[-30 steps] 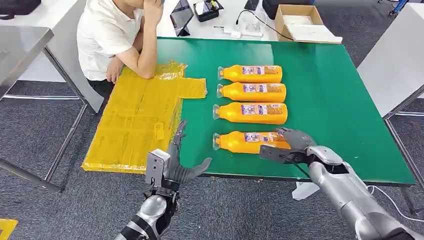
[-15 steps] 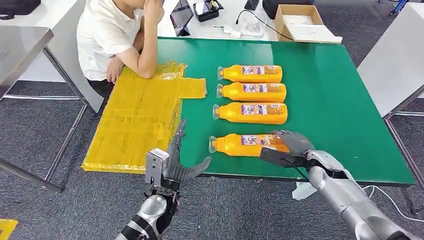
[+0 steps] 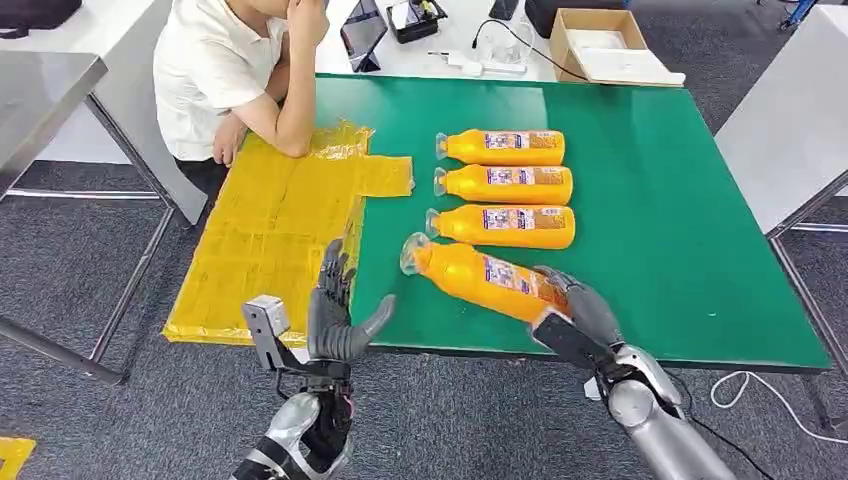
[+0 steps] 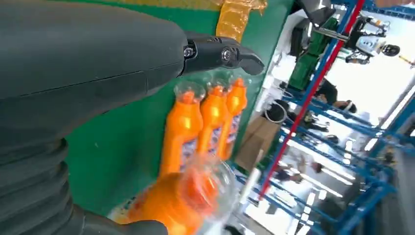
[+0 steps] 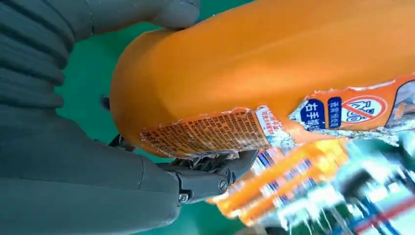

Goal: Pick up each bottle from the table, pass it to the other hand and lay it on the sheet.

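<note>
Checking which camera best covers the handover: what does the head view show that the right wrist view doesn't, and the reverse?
Head view alone: the yellow sheet, the left hand open beside it, a seated person, and the green table's full extent. Right wrist view alone: the torn label on the held bottle, close up. Both: the right hand gripping that bottle's base end, with more bottles lying behind.
</note>
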